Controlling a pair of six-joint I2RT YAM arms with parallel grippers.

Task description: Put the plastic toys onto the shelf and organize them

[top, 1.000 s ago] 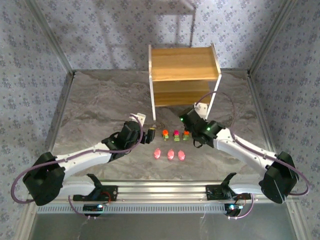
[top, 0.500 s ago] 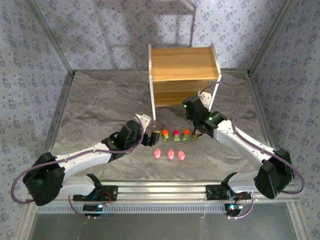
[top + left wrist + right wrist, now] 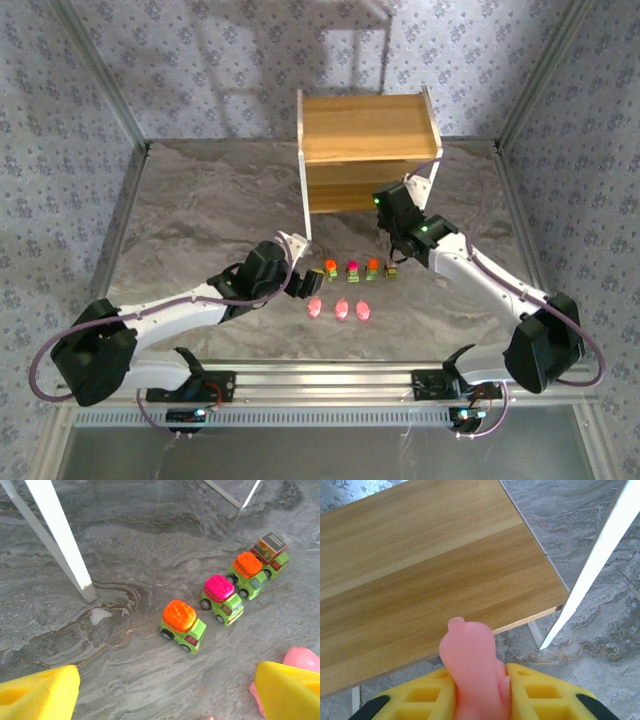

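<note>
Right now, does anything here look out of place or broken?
Nothing stands out. Four cars stand upright in a row, three pink blobs in another, and the right gripper holds a fourth blob at the shelf.

Left arm [image 3: 190, 312] reaches low and forward; the left end effector [image 3: 165, 694] points down at the desk, pads spread wide. Right arm [image 3: 480, 282] extends farther; the right end effector [image 3: 479, 686] pinches a pink toy [image 3: 467, 650].

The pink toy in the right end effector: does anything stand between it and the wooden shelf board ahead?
Nothing visible does. The pink toy is clamped in the right end effector, and the shelf board just ahead carries nothing on its visible part. The white leg stands to the side, off the path.
</note>
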